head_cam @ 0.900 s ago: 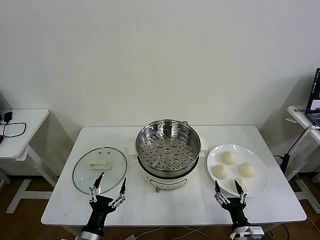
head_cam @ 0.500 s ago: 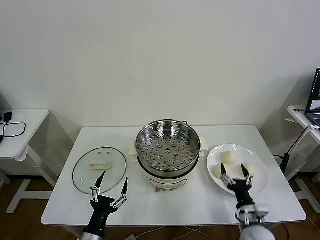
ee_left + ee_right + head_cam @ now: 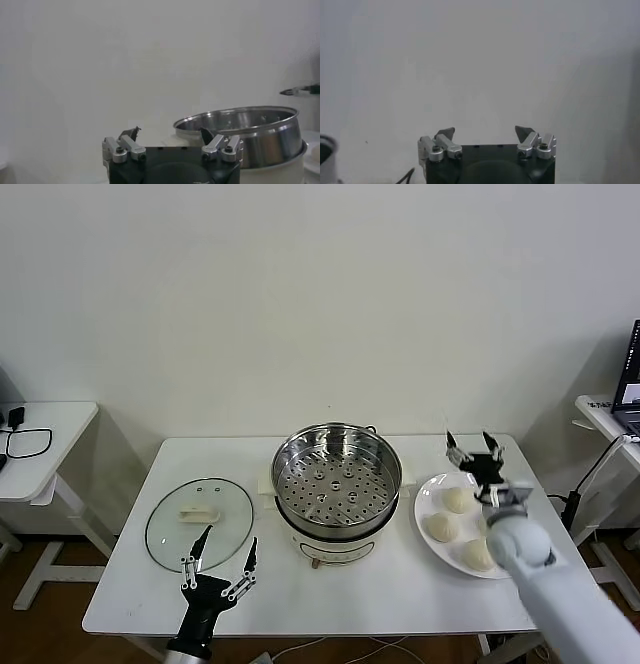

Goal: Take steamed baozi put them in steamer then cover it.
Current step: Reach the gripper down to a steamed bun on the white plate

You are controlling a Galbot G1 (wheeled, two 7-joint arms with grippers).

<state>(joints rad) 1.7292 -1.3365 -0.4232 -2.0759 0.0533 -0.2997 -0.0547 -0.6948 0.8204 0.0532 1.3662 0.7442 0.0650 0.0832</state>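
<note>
The right arm [image 3: 560, 594] covers part of the plate [image 3: 430, 496], so only 3 baozi [image 3: 457, 500] show beside the steamer [image 3: 337, 480]; a 4th cannot be made out. The steamer's base is mostly hidden behind its basket. In the left wrist view the steamer [image 3: 250, 135] is cut off at the edge, and the left gripper [image 3: 170, 137] shows its fingers and part of its black body. In the right wrist view a sliver of something grey [image 3: 326, 147] shows at the edge; what it is cannot be told.

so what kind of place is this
Probably a lab or office staged for cooking, not a kitchen: bare white wall, plain white table holding the steamer, side desks with a laptop.
</note>
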